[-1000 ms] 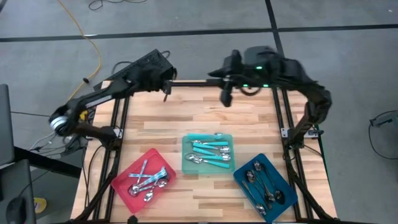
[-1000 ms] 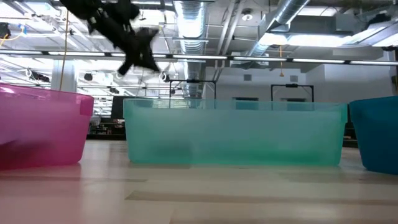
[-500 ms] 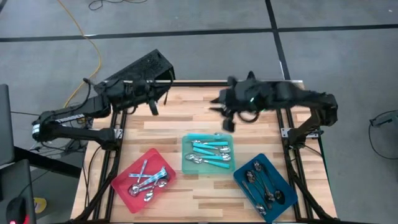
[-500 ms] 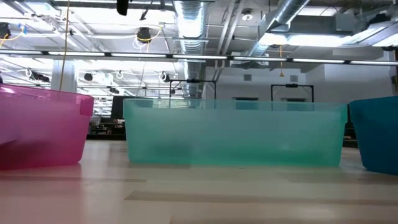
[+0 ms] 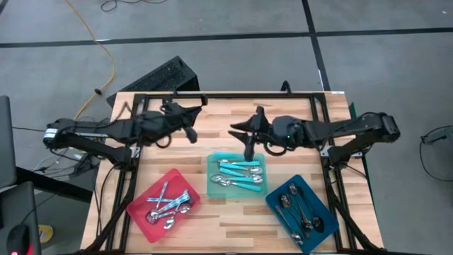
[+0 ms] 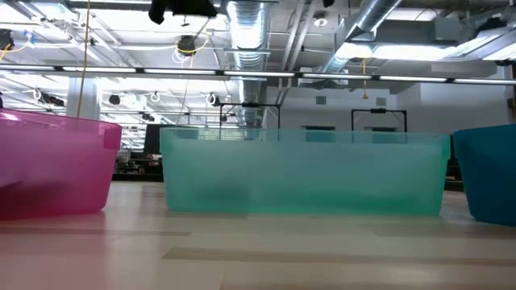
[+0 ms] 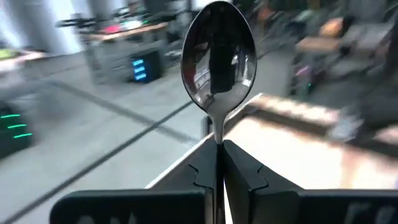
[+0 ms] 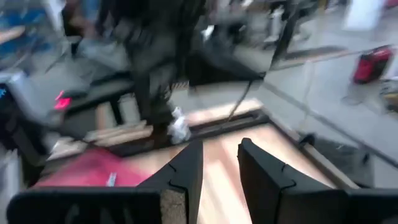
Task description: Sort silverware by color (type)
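Observation:
My left gripper (image 5: 190, 133) is over the table's far left part, shut on a shiny silver spoon (image 7: 219, 59). My right gripper (image 5: 248, 145) is over the far edge of the teal tray (image 5: 212, 185), open and empty; its fingers (image 8: 186, 171) stand apart. Silver spoons (image 5: 170, 207) lie in the red tray (image 5: 138, 202). Turquoise-handled spoons (image 5: 239, 172) lie in the teal tray, and dark spoons (image 5: 299, 209) in the blue tray (image 5: 276, 202). My left gripper pinches the silver spoon's handle (image 7: 218, 140) between its two fingers, just behind the bowl. The spoon runs along the fingers and sticks out past their tips, with the hollow of the bowl (image 7: 219, 59) toward the wrist camera. It is lifted clear of the table.
The three trays stand in a row near the table's near edge, shown in the low view as a pink wall (image 6: 56, 165), a teal wall (image 6: 306, 173) and a blue wall (image 6: 492, 173). Bare wood (image 5: 212, 138) lies between the trays and the far edge.
Both arms have stretched out high over the table from its left and right sides toward its middle. My left gripper has gone toward the near edge. My right gripper has gone toward the near edge and now hangs over the teal tray's far edge.

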`<state>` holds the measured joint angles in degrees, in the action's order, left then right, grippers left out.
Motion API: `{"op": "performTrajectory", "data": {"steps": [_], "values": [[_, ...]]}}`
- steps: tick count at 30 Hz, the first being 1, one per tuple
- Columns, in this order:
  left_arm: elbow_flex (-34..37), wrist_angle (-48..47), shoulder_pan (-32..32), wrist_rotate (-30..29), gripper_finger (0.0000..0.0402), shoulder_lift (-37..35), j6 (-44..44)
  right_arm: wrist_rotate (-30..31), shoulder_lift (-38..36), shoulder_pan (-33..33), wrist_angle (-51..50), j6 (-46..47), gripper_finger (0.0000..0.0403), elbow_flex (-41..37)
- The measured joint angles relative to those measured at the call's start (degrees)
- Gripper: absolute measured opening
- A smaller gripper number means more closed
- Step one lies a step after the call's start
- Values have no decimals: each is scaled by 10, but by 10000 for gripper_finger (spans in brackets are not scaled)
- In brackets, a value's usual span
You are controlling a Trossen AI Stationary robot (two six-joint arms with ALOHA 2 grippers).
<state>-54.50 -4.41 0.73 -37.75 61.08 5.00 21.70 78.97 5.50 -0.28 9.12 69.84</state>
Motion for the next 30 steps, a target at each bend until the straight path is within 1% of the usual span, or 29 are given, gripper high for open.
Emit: {"op": "performTrajectory", "data": {"steps": [3, 6, 11, 14, 17, 23, 28, 30], "values": [[0, -1, -18, -54, 0, 38, -27, 52, 11, -4, 13, 10, 126, -2], [0, -1, -33, -78, 0, 70, -47, 61, 25, -13, 46, 0, 140, 0], [0, 6, -48, -88, 0, 109, -51, 63, 38, -33, 57, 0, 192, -1], [0, 10, -53, -90, 0, 122, -51, 56, 40, -44, 55, -1, 229, -1], [0, 19, -53, -93, 0, 131, -61, 53, 38, -54, 55, -1, 255, -1], [0, 43, -47, -95, 0, 132, -79, 26, 39, -69, 60, 8, 263, -1], [-1, 113, -46, -79, 0, 143, -142, 20, 66, -76, 64, 15, 262, -1], [0, 115, -47, -88, 0, 152, -168, 21, 77, -76, 70, 15, 261, -2]]}}
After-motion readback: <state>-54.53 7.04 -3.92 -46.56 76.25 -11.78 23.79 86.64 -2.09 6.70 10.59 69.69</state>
